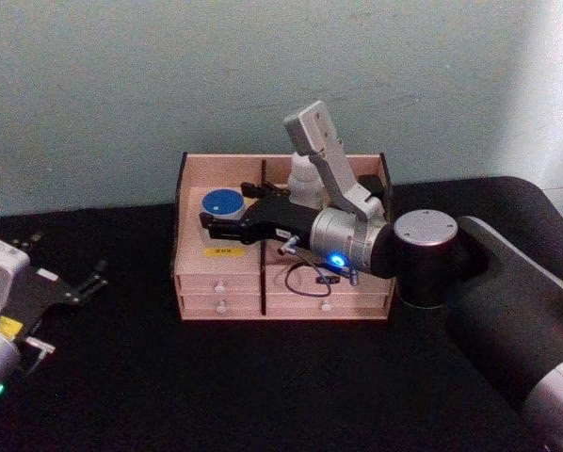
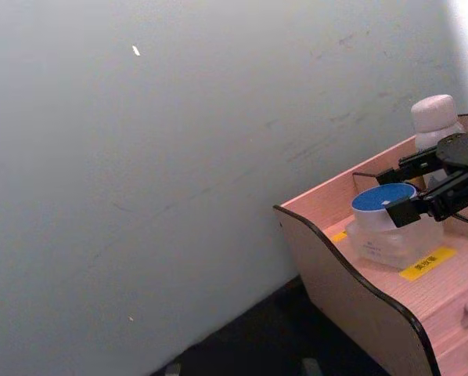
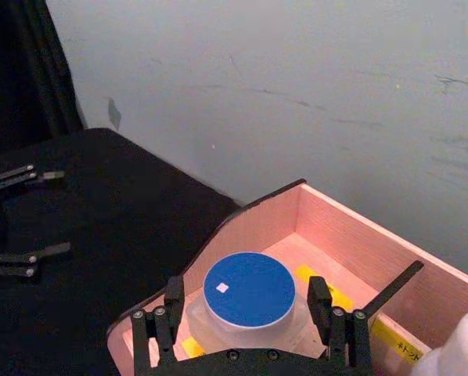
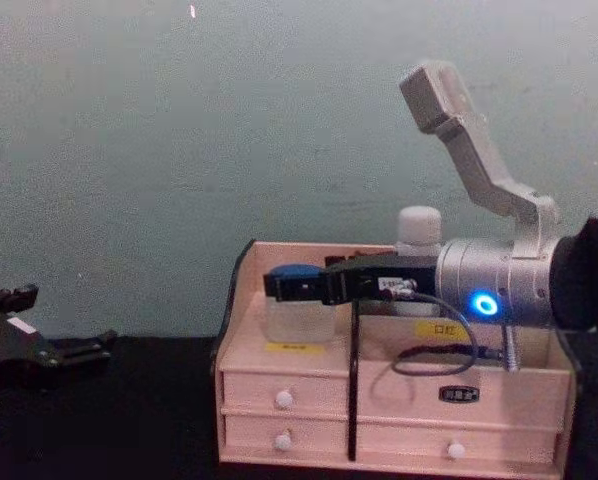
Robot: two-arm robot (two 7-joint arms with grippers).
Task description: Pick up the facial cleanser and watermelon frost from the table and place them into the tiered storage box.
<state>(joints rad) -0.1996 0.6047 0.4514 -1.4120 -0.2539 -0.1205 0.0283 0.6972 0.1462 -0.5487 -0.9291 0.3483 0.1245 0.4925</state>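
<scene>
Tiered storage box (image 1: 281, 282): right gripper (image 3: 246, 325) spread open around blue-lidded jar (image 3: 248, 290) at its 10 o'clock compartment; left gripper (image 1: 79, 287) open, parked.

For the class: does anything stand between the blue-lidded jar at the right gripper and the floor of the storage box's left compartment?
Nothing visible does. The blue-lidded jar already sits in the tiered storage box's left compartment, with the right gripper open, a finger on either side of it.

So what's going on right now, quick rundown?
Right pincer open around the blue-lidded jar, which sits in the tiered storage box, left compartment. White bottle in right compartment. Left pincer open, parked left. Nothing in the way.
</scene>
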